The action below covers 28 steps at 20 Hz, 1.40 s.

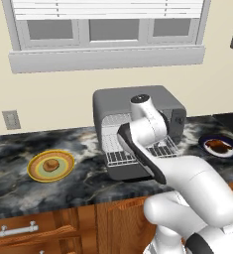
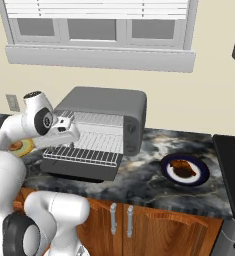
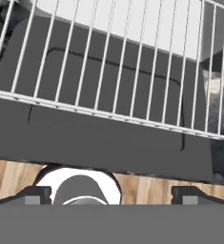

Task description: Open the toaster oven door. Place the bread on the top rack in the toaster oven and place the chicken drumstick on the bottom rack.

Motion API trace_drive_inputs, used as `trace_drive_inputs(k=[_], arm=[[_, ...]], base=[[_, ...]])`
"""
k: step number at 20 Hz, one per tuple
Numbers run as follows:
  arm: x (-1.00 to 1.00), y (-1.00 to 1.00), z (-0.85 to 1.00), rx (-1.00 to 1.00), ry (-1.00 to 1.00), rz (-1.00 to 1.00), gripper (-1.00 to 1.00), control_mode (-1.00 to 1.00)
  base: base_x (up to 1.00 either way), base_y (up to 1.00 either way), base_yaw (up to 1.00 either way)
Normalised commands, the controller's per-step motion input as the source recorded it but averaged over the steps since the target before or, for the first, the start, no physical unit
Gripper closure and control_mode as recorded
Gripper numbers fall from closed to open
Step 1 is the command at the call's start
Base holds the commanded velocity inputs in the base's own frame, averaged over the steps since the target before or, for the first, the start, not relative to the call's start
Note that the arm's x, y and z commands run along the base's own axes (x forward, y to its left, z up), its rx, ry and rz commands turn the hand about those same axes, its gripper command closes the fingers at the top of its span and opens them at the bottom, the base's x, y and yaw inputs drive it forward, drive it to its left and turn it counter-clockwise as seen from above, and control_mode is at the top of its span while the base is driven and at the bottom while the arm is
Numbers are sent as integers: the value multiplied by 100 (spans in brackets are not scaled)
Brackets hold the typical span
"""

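counter (image 2: 154, 187) | toaster oven door (image 3: 108, 138) down flat | pincer (image 3: 111, 194) spread just above it

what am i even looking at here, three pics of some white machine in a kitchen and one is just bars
It is a computer-rendered kitchen with a white robot arm on a mobile base. Two pictures come from cameras on the base, behind the arm to its left and right, so they show the same counter from two sides. The third comes from a camera on the arm's hand, looking along its claw.

On the dark marbled counter stands a grey toaster oven. Its door is folded down open, and a wire rack is pulled out over it; those are the bars in the hand picture. To the left, the bread sits on a yellow plate. To the right, the chicken drumstick lies on a blue-rimmed plate.

The claw is open and holds nothing.
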Motion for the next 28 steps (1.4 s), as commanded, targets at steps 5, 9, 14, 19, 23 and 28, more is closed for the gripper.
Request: trace_drive_inputs(k=[5, 9, 14, 19, 23, 28], arm=[[1, 41, 13, -12, 0, 28, -100, -100], [18, 15, 6, -7, 0, 23, -100, -100], [23, -15, 0, -22, -1, 20, -100, -100], [17, -34, 0, -17, -2, 20, -100, -100], [9, -48, 3, -10, 3, 15, -100, -100], [5, -53, 10, -1, 19, 1, -100, -100]], base=[[0, 0, 0], [0, 0, 0], [0, 0, 0], [0, 0, 0], [0, 0, 0], [0, 0, 0]])
